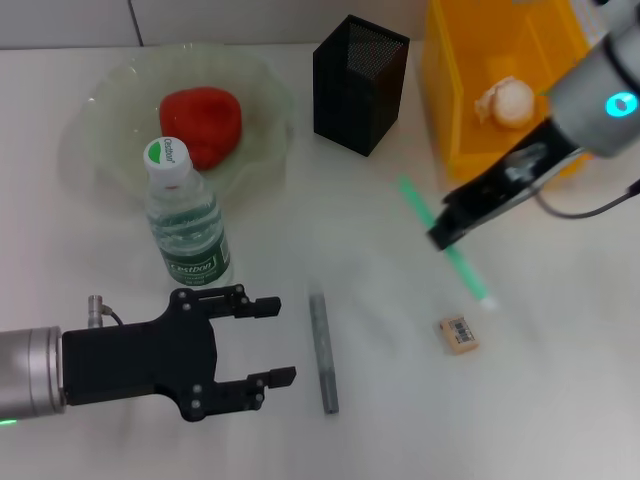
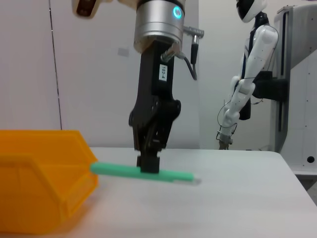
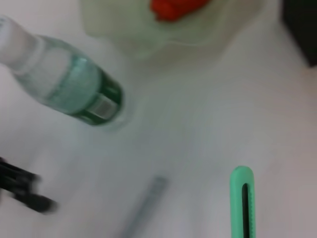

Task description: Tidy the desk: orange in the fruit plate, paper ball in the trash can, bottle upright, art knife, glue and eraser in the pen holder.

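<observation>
On my far left I see the left gripper [image 1: 270, 342] low over the white bench [image 1: 380, 400], its two black fingers spread wide with nothing between them. Just beyond it stands the clear plastic water bottle with a green label and white cap [image 1: 185, 222], upright, right at the near edge of the pale translucent wavy-rimmed fruit plate [image 1: 110, 100], which holds a red-orange round fruit [image 1: 202, 124]. Beside the left gripper's fingertips, a slim grey stick-shaped tube [image 1: 322, 352] lies flat on the bench, apart from the fingers. Further back, right of the plate, I have the black square mesh pen holder [image 1: 360, 82] standing upright. To its right, the right gripper [image 1: 445, 232] is closed on a long green art knife [image 1: 445, 240], gripping it near the middle; my left wrist view shows the knife [image 2: 141, 172] level and seemingly clear of the bench surface. Near the knife's lower tip, a small tan rectangular eraser with a barcode label [image 1: 458, 333] rests on the bench. Behind the right arm sits the orange plastic bin [image 1: 470, 110] with a crumpled whitish paper ball [image 1: 505, 102] inside.
</observation>
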`<act>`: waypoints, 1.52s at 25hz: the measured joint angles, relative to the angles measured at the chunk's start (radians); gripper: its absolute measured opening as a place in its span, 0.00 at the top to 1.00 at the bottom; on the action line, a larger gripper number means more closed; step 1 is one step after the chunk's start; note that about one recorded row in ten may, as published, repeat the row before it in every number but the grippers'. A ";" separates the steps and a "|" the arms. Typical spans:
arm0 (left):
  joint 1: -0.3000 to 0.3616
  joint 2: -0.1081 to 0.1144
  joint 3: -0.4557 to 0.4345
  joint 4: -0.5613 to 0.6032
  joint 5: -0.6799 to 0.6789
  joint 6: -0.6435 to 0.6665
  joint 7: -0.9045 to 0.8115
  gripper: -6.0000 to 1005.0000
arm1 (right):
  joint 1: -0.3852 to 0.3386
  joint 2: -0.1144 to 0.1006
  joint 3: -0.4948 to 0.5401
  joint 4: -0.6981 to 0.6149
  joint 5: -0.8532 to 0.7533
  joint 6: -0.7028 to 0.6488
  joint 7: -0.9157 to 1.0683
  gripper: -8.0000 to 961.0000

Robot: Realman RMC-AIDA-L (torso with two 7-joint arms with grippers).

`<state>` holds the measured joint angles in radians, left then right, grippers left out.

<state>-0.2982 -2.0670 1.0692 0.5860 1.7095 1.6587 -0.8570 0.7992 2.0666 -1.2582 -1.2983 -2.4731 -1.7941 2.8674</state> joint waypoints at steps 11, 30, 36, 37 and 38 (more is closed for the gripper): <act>-0.003 -0.003 -0.007 -0.012 -0.007 -0.004 -0.005 0.33 | 0.102 -0.025 -0.082 -0.187 -0.443 -0.139 -0.248 0.94; 0.008 -0.005 -0.031 -0.042 -0.058 -0.019 -0.002 0.33 | -0.135 -0.124 -0.336 -0.501 -0.452 0.318 -0.940 0.94; 0.005 -0.007 -0.031 -0.064 -0.059 -0.025 0.000 0.33 | -0.116 -0.144 -0.320 -0.421 -0.452 0.450 -1.089 0.93; 0.003 -0.007 -0.031 -0.067 -0.059 -0.027 0.000 0.33 | -0.106 -0.150 -0.316 -0.391 -0.452 0.473 -1.109 0.93; 0.002 -0.007 -0.030 -0.069 -0.062 -0.027 0.000 0.33 | -0.084 -0.160 -0.315 -0.335 -0.452 0.509 -1.139 0.93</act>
<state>-0.2962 -2.0742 1.0397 0.5174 1.6471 1.6314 -0.8572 0.7155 1.9064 -1.5736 -1.6329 -2.9252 -1.2848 1.7285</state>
